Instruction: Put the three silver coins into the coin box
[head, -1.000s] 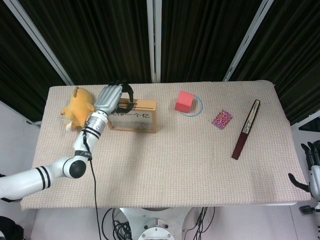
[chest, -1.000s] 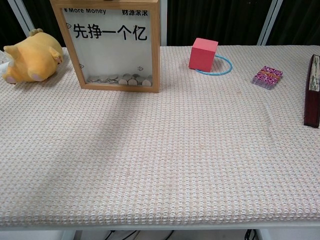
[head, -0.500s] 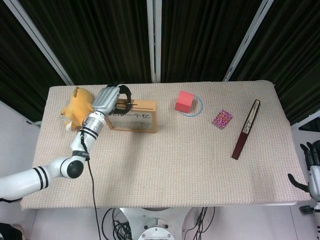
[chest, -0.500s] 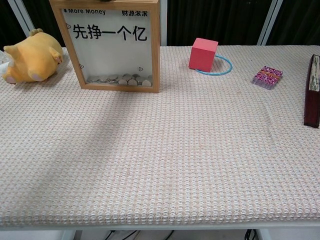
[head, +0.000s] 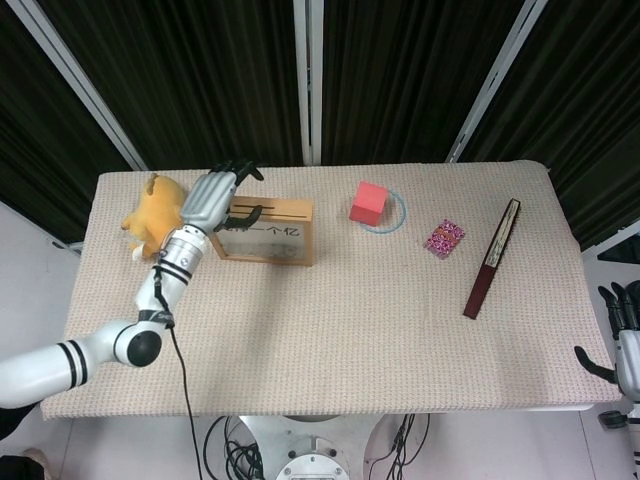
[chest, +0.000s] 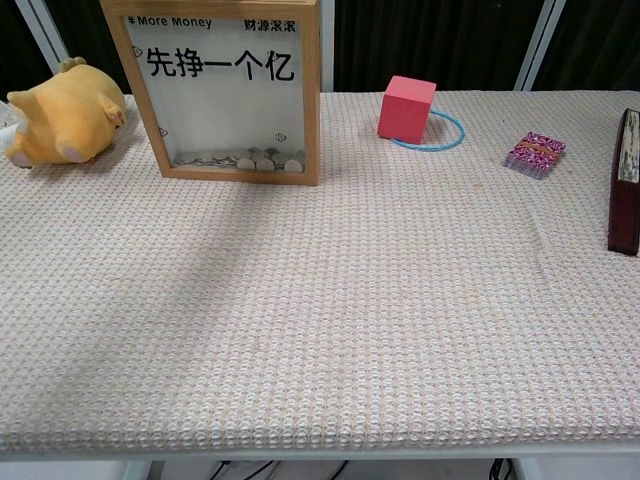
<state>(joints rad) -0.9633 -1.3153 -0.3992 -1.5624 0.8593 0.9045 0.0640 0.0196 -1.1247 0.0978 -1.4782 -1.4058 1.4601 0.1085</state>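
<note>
At upper left of the head view, the left hand (head: 212, 195) hovers with fingers spread and empty over the one wooden coin box (head: 268, 231), silver coins (chest: 238, 160) piled uncountably inside, while the right hand (head: 622, 325) at lower right is open and empty.

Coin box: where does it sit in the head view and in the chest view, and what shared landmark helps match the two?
Head view: the coin box stands at upper left of the table, under the left hand.
Chest view: the box fills the upper left, its top cut off by the frame, coins on its floor.
Shared landmark: the yellow plush just left of the box.
</note>
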